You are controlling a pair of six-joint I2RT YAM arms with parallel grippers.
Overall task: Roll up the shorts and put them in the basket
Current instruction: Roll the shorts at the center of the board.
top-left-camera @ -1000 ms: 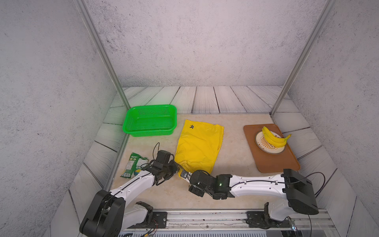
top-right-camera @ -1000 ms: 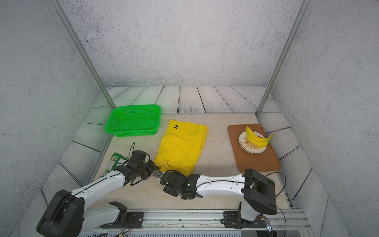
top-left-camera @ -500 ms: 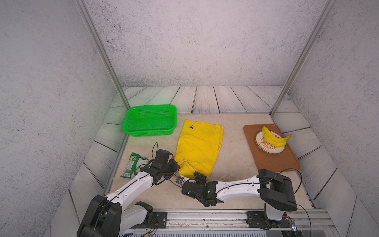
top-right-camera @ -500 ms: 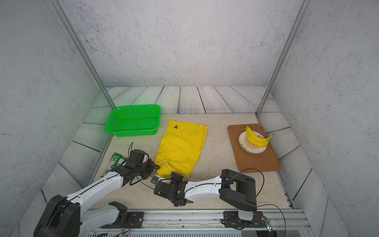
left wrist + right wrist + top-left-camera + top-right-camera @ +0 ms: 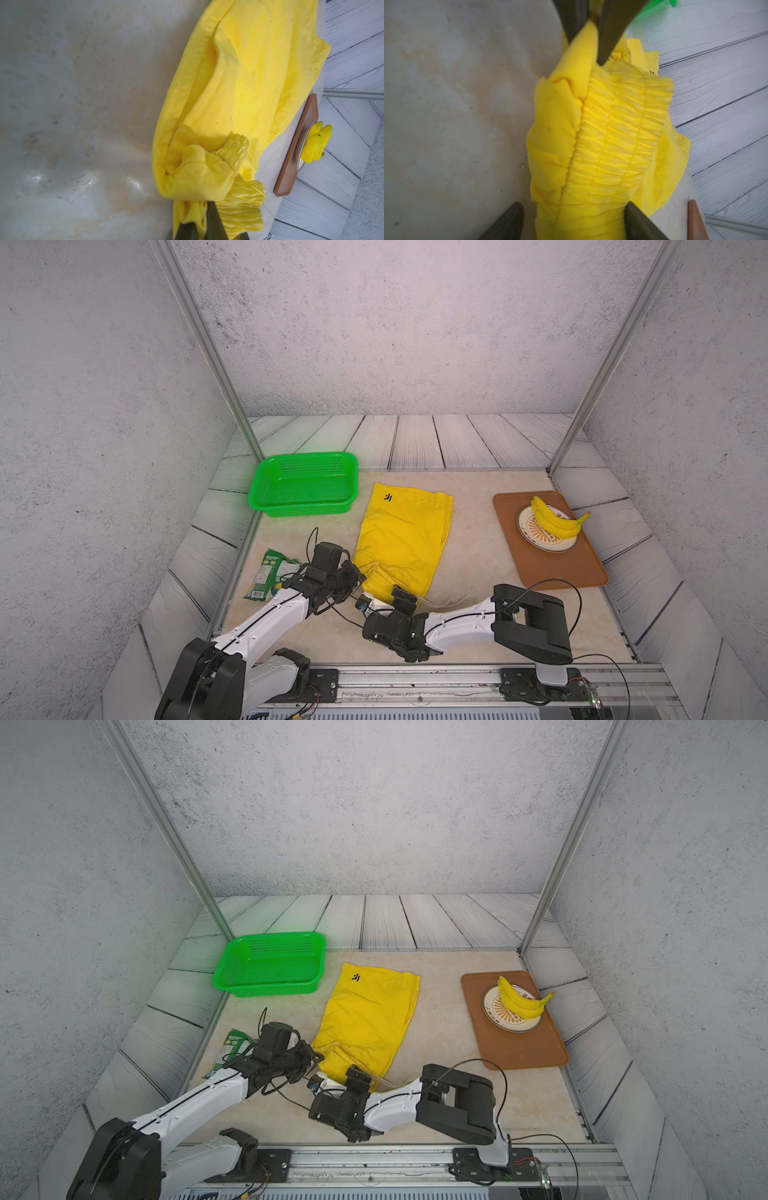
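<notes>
While left end effector (image 5: 198,214) pinches the shorts (image 5: 403,531), right end effector (image 5: 572,205) open, straddling waistband (image 5: 612,135)

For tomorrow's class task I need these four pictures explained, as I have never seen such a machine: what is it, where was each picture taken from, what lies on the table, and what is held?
It is a two-armed robot; each arm ends in a two-fingered gripper. Both top views look down on the whole scene from one camera head above; the other two pictures come from cameras on the arms' wrists. On the table lie yellow shorts, a green basket, a snack packet and a brown tray bearing a plate of bananas. The left gripper is shut, pinching a corner of the shorts at the gathered waistband. The right gripper is open, its fingers either side of the waistband, holding nothing.
</notes>
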